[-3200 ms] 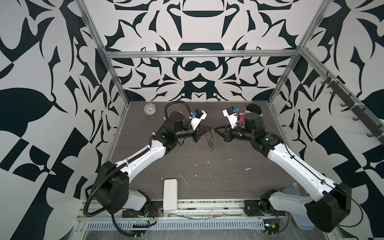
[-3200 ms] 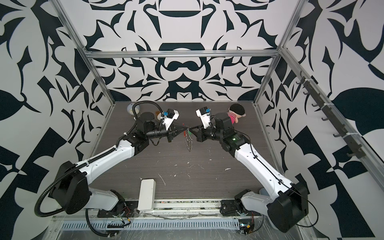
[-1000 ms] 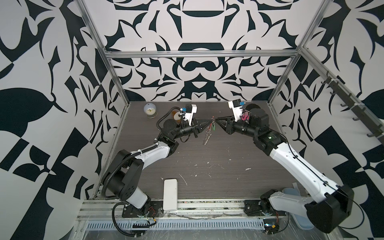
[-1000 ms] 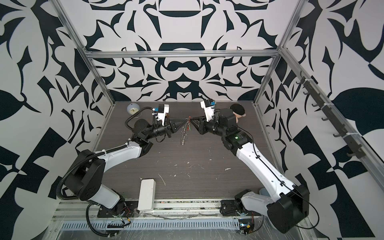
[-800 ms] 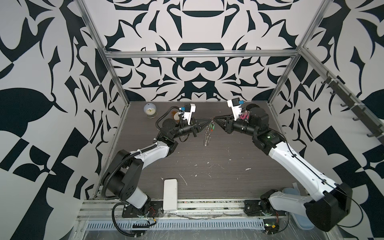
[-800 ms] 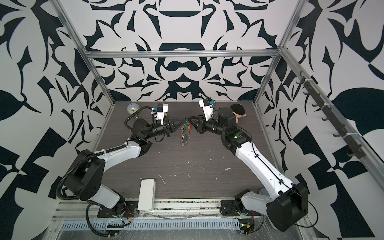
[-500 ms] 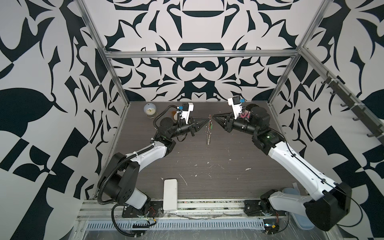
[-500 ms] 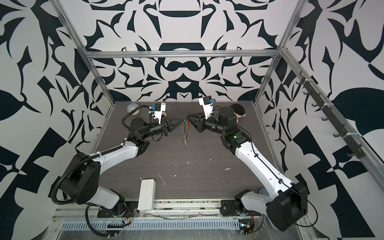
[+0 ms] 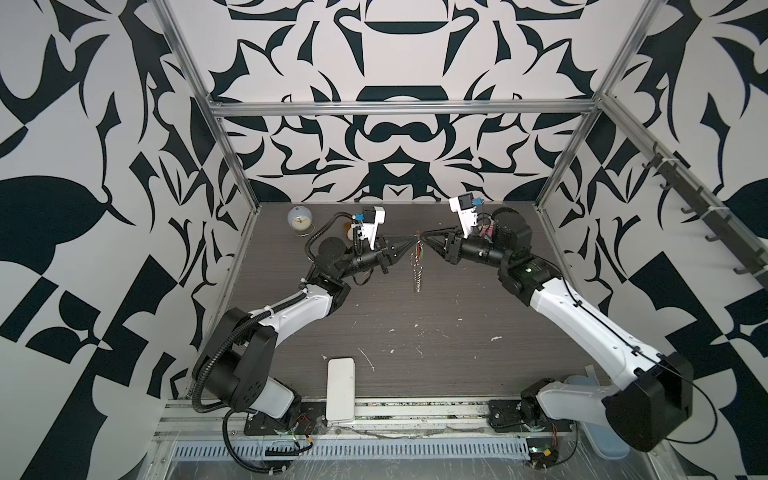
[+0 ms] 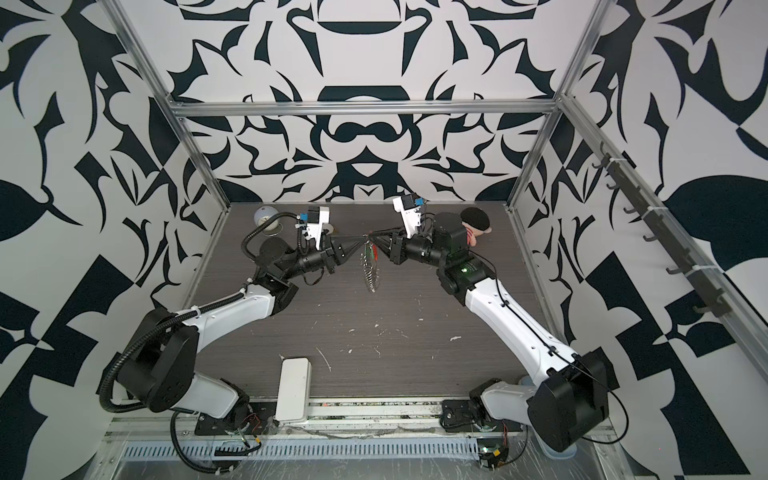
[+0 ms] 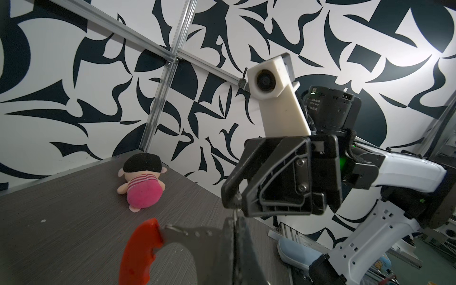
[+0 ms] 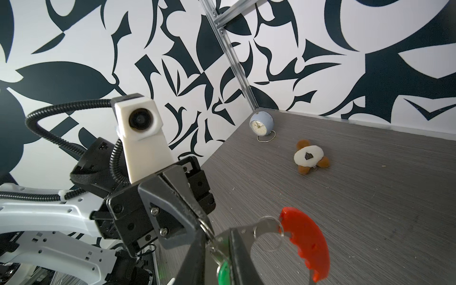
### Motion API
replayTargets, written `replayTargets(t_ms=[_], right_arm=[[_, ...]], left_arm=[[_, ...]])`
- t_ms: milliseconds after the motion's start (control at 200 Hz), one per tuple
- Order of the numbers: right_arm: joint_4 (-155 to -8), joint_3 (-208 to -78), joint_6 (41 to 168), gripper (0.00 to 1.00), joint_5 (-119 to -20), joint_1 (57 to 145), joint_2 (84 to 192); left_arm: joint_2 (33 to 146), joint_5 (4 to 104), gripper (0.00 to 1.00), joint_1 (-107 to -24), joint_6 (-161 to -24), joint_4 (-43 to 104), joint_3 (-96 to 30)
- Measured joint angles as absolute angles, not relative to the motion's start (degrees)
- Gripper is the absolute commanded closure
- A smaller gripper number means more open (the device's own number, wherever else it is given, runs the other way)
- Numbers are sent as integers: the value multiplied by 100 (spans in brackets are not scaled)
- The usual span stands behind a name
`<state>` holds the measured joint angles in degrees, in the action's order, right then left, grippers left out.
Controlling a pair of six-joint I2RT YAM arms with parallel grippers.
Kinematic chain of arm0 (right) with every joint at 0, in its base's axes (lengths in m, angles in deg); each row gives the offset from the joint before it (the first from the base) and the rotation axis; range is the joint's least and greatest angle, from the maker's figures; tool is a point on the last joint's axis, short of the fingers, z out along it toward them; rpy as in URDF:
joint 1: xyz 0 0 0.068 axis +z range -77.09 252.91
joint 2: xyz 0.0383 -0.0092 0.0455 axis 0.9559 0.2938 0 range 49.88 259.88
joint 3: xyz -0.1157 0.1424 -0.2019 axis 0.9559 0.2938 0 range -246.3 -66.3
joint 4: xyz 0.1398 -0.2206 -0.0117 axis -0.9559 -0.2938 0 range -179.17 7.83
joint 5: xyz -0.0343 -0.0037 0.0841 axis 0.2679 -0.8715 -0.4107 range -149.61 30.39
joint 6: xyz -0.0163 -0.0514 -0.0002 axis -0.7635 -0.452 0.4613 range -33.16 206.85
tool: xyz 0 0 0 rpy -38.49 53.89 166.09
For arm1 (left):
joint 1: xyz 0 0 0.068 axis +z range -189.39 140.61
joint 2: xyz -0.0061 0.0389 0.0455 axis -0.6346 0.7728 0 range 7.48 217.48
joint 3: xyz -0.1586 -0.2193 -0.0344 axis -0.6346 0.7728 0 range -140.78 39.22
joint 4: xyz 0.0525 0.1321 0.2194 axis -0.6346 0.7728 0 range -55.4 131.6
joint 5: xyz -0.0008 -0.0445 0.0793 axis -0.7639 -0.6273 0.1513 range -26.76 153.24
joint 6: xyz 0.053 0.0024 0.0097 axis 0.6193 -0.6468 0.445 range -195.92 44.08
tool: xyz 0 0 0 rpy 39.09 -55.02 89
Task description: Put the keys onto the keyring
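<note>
In both top views my two grippers meet tip to tip above the middle back of the table. The left gripper (image 9: 412, 240) (image 10: 360, 238) is shut on a ring of the keyring (image 9: 417, 272) (image 10: 371, 274), whose silver chain hangs straight down. The keyring's red-orange bar (image 11: 138, 251) (image 12: 306, 241) sticks out beside the jaws in both wrist views. The right gripper (image 9: 421, 237) (image 12: 217, 249) is part open around the green-headed key (image 12: 223, 271), right against the ring at the left gripper's tip. The key's blade is hidden between the fingers.
A small blue clock (image 9: 300, 218) stands in the back left corner with a brown-and-white plush (image 12: 309, 156) near it. A pink doll (image 10: 476, 222) lies at the back right. A white box (image 9: 340, 388) sits at the front edge.
Since three seconds ago both grippers have risen and moved back together with the keyring. Over the last second they shifted slightly left and the chain settled to hang straight.
</note>
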<state>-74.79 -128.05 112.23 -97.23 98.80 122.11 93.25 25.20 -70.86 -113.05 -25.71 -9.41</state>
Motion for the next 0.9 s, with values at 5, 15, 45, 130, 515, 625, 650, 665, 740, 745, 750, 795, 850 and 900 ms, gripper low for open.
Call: replayTargets(t_ms=[5, 15, 45, 130, 515, 625, 650, 665, 740, 745, 750, 795, 850, 900], right_arm=[[-7479, -12805, 11225, 79, -9723, 9880, 12211], [-7475, -12805, 11228, 79, -9728, 9885, 12211], [-7459, -12805, 11230, 79, -9734, 9891, 12211], [-7435, -12805, 11247, 79, -9763, 9898, 12213], [-7313, -12808, 11350, 82, -9890, 9963, 12401], [-7278, -12808, 11348, 84, -9907, 9963, 12419], [-7276, -12808, 11359, 85, -9911, 9963, 12421], [-7269, -12808, 11350, 85, -9914, 9963, 12423], [-7228, -12810, 11361, 86, -9946, 9963, 12449], [-7226, -12810, 11363, 86, -9949, 9963, 12449], [-7219, -12810, 11363, 86, -9949, 9963, 12451], [-7191, -12818, 11367, 87, -9968, 9963, 12482], [-7153, -12827, 11370, 90, -9992, 9963, 12519], [-7147, -12851, 11370, 91, -10019, 9963, 12556]], left_arm=[[9325, 2522, 100, -7086, -11305, -2571, -941], [9325, 2527, 100, -7086, -11305, -2571, -941], [9321, 2531, 100, -7086, -11309, -2571, -941], [9301, 2551, 100, -7086, -11322, -2571, -936], [9238, 2572, 100, -7057, -11324, -2567, -916], [9227, 2572, 100, -7057, -11324, -2569, -916], [9227, 2572, 100, -7057, -11324, -2567, -916], [9227, 2572, 100, -7057, -11324, -2567, -916], [9227, 2570, 100, -7053, -11324, -2565, -916], [9227, 2570, 100, -7053, -11324, -2565, -916], [9227, 2570, 100, -7051, -11324, -2565, -916], [9227, 2570, 100, -7051, -11324, -2562, -916], [9227, 2570, 100, -7040, -11324, -2558, -916], [9227, 2570, 100, -7024, -11327, -2556, -916]])
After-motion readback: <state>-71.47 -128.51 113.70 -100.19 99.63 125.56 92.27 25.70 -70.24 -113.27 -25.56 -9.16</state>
